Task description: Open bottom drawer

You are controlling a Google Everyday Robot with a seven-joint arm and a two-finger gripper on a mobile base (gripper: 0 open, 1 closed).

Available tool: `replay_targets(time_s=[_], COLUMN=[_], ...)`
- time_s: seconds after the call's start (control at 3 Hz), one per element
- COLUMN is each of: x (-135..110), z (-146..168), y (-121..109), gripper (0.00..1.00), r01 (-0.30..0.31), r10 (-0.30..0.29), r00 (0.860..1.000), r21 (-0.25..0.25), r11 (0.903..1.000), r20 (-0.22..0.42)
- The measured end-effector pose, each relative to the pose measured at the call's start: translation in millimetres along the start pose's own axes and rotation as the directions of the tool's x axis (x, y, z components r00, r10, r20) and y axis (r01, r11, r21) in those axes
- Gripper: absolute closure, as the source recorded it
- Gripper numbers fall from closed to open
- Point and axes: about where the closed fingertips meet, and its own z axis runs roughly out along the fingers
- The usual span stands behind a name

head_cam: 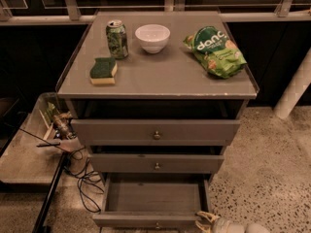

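The bottom drawer (153, 198), judged light and rigid, is best taken at its knob (157, 224); the gripper (206, 221) is seen at its right corner, and its hold cannot be told.

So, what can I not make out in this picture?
Bottom drawer: the gripper hides part of its front.
Gripper, at that drawer's right front corner: the camera view's lower edge cuts off the arm behind it.
Top drawer: its inside is hidden in shadow under the tabletop.
Clutter at far left: too dim to name.
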Motion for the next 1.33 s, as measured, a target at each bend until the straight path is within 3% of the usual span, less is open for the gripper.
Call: replay_targets(time_s=[1.0,1.33], x=[0.0,-0.1], z=[0.1,0.1], y=[0.1,0.1], gripper=[0.13,0.0], r01=[0.0,0.0], r10=[0.0,0.0], r00=[1.0,1.0], r21=[0.0,0.0], r11=[1.0,1.0], r20=[0.0,0.0])
